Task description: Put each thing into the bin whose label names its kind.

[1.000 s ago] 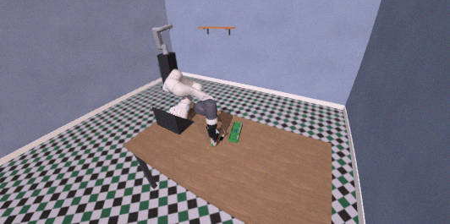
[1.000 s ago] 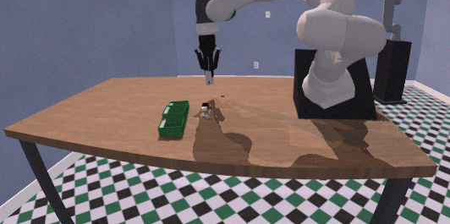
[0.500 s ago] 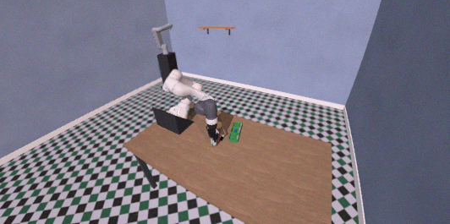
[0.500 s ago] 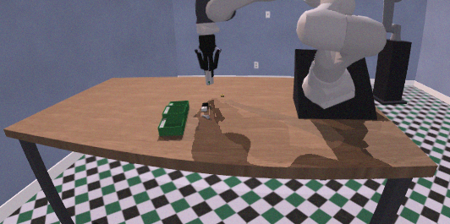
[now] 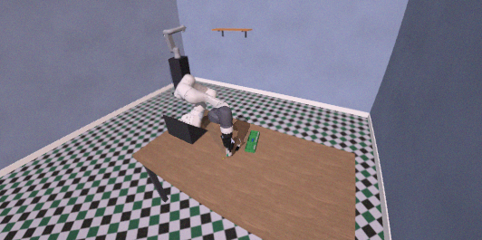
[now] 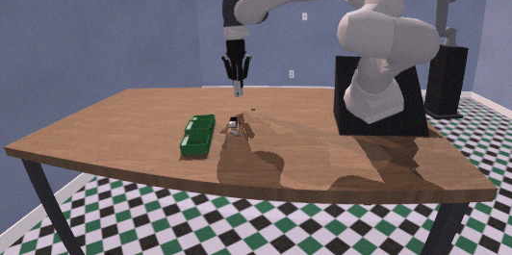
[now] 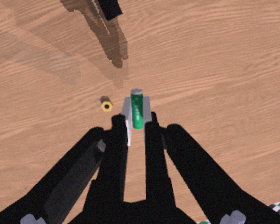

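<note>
My gripper [image 5: 228,154] [image 6: 238,93] [image 7: 137,106] is shut on a small green cylinder with a grey end, like a battery, and holds it above the table. A small yellow hex nut [image 5: 223,158] [image 6: 252,109] [image 7: 106,105] lies on the table, left of the fingertips in the wrist view. A black-and-white thing [image 6: 233,121] and a small pale thing [image 6: 234,133] lie beside the green bins. The bins [image 5: 250,150] [image 6: 194,150] stand end to end with white labels, too small to read. Something small and blue [image 5: 252,139] shows in the bins.
The wooden table [image 5: 290,186] [image 6: 298,159] carries the bins and small things. A black panel [image 5: 178,129] [image 6: 343,106] stands by the arm's base. Part of a black thing [image 7: 110,7] shows at the wrist view's top edge. The arm's shadow falls across the small things.
</note>
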### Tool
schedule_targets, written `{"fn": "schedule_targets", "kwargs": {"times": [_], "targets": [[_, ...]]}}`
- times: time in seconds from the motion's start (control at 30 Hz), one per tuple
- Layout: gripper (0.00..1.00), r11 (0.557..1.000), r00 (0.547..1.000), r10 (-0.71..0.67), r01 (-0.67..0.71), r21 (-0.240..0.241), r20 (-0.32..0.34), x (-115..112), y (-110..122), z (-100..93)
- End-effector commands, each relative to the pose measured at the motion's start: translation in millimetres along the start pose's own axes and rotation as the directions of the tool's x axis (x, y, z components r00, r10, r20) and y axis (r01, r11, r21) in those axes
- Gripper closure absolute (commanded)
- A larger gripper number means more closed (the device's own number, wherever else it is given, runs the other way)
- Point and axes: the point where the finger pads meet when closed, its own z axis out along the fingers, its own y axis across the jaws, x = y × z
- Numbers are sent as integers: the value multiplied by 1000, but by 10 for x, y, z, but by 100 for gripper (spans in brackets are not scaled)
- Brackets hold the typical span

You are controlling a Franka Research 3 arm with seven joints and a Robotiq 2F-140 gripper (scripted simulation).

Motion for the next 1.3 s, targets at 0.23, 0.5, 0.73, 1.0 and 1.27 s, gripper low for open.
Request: {"fn": "schedule_targets", "kwargs": {"times": [0.23, 0.5, 0.73, 1.0, 1.27], "targets": [[95, 1000, 1000, -2, 2, -1, -3, 236, 11, -21], [95, 1000, 1000, -2, 2, -1, -3, 596, 22, -22], [95, 1000, 1000, -2, 2, -1, -3, 1016, 36, -23], [95, 1000, 1000, -2, 2, -1, -3, 1375, 48, -24], [95, 1000, 1000, -2, 2, -1, -3, 1855, 63, -26]]}}
